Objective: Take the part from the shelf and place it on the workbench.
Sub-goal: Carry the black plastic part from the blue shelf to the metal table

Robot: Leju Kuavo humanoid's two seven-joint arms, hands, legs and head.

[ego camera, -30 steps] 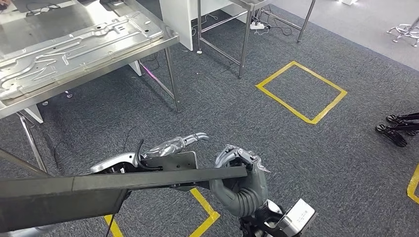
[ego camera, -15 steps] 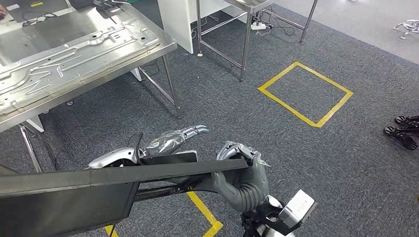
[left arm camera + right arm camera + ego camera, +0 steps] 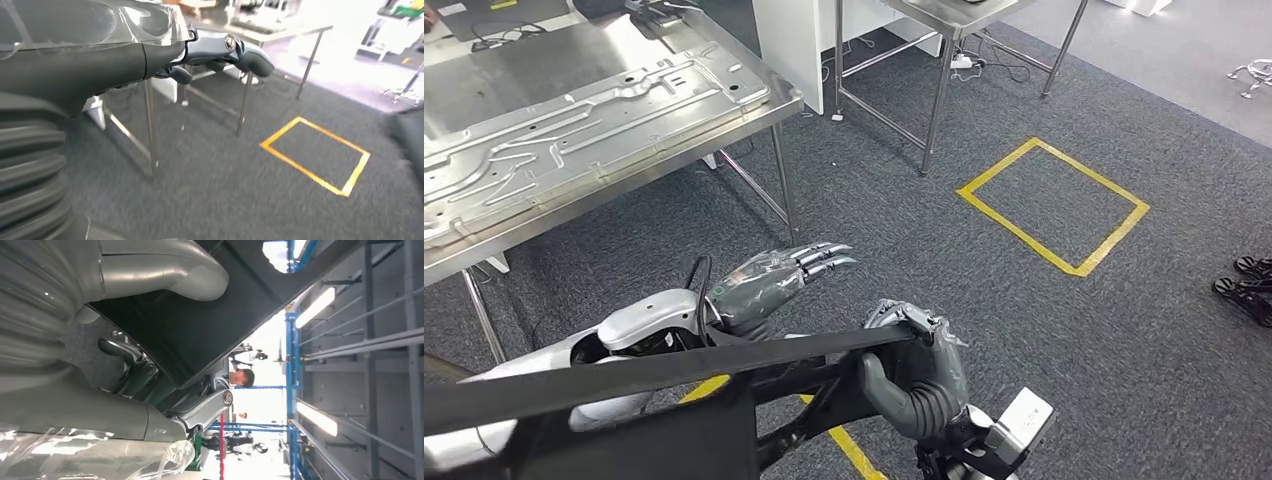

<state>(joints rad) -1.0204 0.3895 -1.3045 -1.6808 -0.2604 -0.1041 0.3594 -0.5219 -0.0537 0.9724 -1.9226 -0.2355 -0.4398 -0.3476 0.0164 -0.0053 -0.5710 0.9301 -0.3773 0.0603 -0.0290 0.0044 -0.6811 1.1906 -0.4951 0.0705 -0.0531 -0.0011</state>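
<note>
The right hand (image 3: 916, 355) curls its fingers over the near end of the part (image 3: 624, 385), a long, flat black panel, and grips it from below and beside. The part runs from that hand across the robot's front toward its left side, held in the air above the grey carpet (image 3: 1024, 330). The left hand (image 3: 779, 275) lies flat just beyond the part, fingers extended and together, holding nothing. Further off, the steel surface (image 3: 484, 250) carries a stamped metal sheet (image 3: 574, 130).

Black part (image 3: 624, 378), silver workbench (image 3: 484, 85), dark grey speckled carpet (image 3: 1024, 330) with yellow tape squares (image 3: 1054, 205).
</note>
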